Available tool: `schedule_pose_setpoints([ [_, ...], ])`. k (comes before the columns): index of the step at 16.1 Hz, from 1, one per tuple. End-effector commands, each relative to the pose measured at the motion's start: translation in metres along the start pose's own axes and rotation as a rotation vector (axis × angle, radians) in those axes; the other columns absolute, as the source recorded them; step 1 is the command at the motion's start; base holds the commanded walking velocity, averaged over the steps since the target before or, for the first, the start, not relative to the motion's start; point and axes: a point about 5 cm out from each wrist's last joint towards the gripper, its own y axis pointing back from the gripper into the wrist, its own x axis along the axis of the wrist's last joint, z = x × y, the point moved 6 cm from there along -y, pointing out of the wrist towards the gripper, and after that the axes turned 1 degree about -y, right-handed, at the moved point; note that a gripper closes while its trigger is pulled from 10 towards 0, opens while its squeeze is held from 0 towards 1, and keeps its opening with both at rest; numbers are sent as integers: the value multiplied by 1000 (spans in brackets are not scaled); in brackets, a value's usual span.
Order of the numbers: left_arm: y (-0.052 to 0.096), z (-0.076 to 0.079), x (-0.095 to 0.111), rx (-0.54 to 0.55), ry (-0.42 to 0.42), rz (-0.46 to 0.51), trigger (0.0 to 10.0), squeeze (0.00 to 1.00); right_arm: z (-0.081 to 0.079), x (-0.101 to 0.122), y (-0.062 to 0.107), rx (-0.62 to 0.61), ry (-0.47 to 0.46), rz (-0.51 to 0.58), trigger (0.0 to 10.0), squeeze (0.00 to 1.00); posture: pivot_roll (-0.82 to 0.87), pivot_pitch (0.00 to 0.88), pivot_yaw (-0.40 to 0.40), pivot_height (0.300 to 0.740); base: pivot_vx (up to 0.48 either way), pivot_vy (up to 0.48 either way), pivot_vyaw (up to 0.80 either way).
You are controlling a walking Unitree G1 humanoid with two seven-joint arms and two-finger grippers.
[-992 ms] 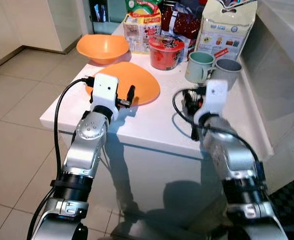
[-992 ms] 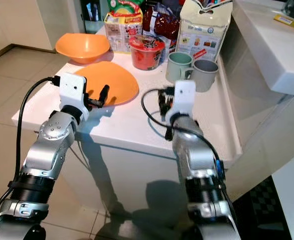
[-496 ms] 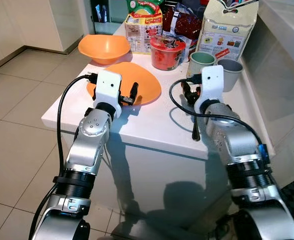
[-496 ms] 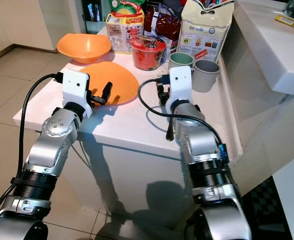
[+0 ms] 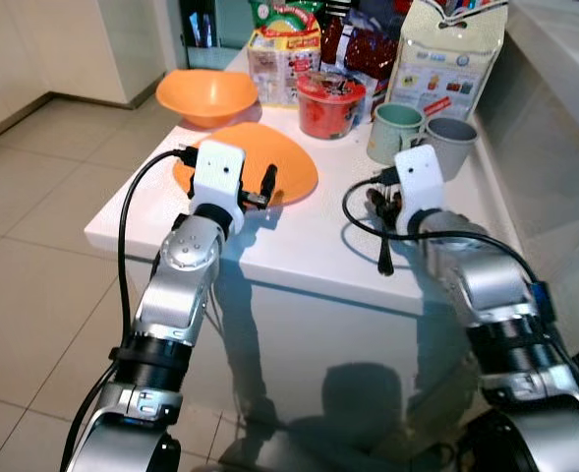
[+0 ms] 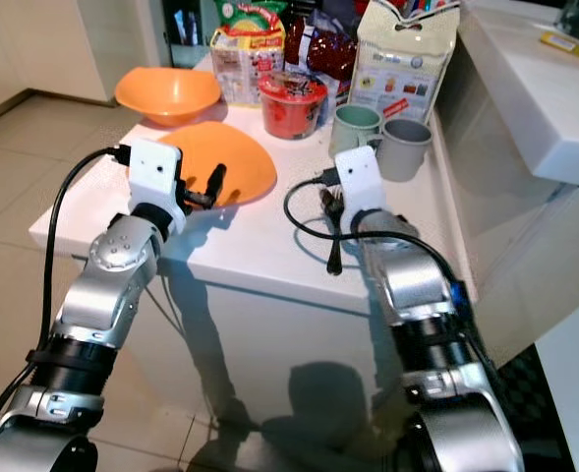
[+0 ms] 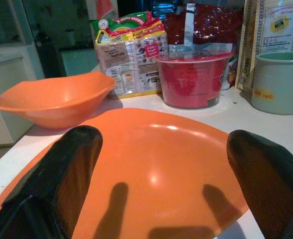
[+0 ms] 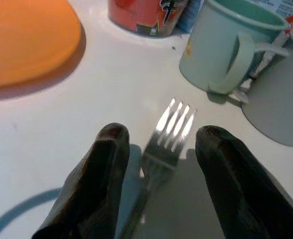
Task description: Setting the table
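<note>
Two grippers are working: right gripper (image 8: 156, 184), jaws parted around the fork (image 8: 173, 127); left gripper (image 7: 161, 184) spread before the plate (image 7: 151, 164) near the table's (image 5: 299, 251) front edge; most setting remains.

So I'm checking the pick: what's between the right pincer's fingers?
In the right wrist view, the fork lies on the white table between the right pincer's open fingers, tines toward the green mug.

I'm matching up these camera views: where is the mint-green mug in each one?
Left eye view: mint-green mug at the table's back, between red noodle cup and grey mug.
Right eye view: mug in the same spot.
Left wrist view: mug beyond the orange plate.
Right wrist view: mug beyond the fork.
Shared landmark: red noodle cup.
</note>
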Motion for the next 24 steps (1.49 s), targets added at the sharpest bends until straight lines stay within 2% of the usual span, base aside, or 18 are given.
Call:
schedule_pose_setpoints([
  [1, 0, 5, -1, -13, -13, 1, 10000, 0, 4, -8, 6, 0, 20, -47, 2353, 0, 111, 0, -65, 740, 0, 0, 0],
  [2, 0, 7, -1, -14, -11, 1, 10000, 0, 8, -15, 11, -2, 28, -87, 1843, 0, 102, 0, -79, 740, 0, 0, 0],
  [7, 0, 11, -1, -10, -2, 7, 10000, 0, 17, -36, 25, 2, 16, -208, 1373, 0, 93, 0, -117, 740, 0, 0, 0],
  [11, 0, 10, -1, -1, -2, 7, 10000, 0, 18, -40, 23, 7, -28, -249, 863, 0, 98, 0, -137, 740, 0, 0, 0],
  [14, 1, 10, -2, 5, 0, 6, 10000, 0, 17, -40, 21, 18, -91, -274, 863, 0, 100, 0, -146, 740, 0, 0, 0],
  [15, 2, 10, -2, 8, 2, 4, 10000, 0, 18, -40, 19, 15, -138, -296, 1216, 0, 102, 0, -151, 740, 0, 0, 0],
  [18, 2, 9, -2, 15, 5, 4, 10000, 0, 18, -38, 17, 10, -226, -324, 1451, 0, 103, 0, -156, 740, 0, 0, 0],
  [20, 2, 9, -3, 18, 6, 3, 10000, 0, 18, -36, 12, -12, -306, -326, 824, 0, 101, 0, -155, 740, 0, 0, 0],
  [24, 2, 9, -2, 17, 8, 5, 10000, 0, 12, -30, 7, -24, -391, -318, 0, 0, 104, 0, -152, 740, 0, 0, 0],
])
